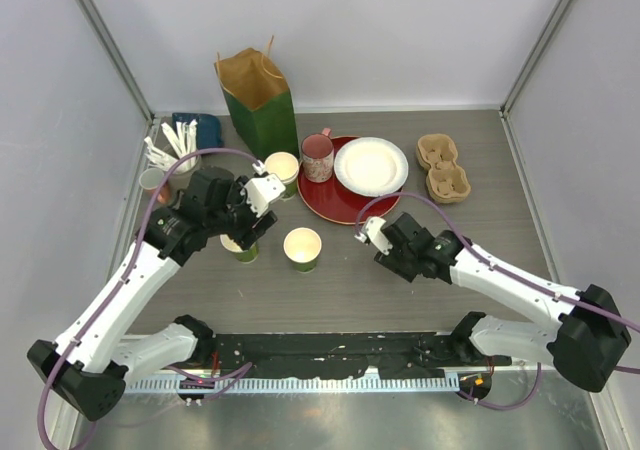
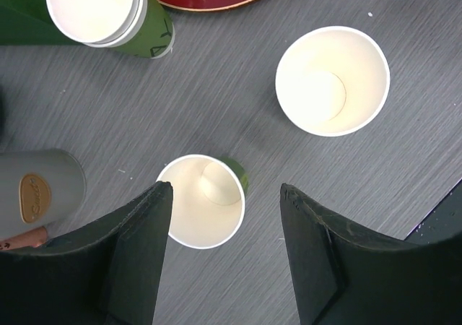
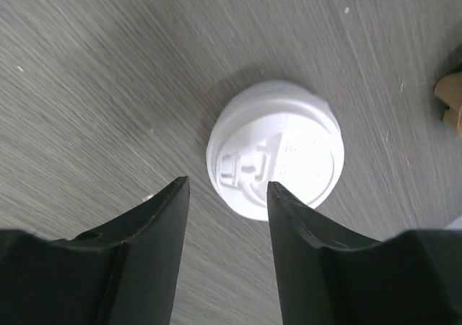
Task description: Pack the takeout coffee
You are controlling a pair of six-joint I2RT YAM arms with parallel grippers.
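Two grippers hang spread wide, holding nothing. The left gripper (image 2: 225,189) sits over an open green cup (image 2: 201,202) toward the bench's left edge, the rim off-centre and partly under one jaw; I judge it should shift until both jaws clear the rim, then close gently, since paper walls crush. The right gripper (image 3: 228,186) hovers above a white lid (image 3: 274,148) lying flat right of the bench's centre, offset toward one jaw; centring first would help
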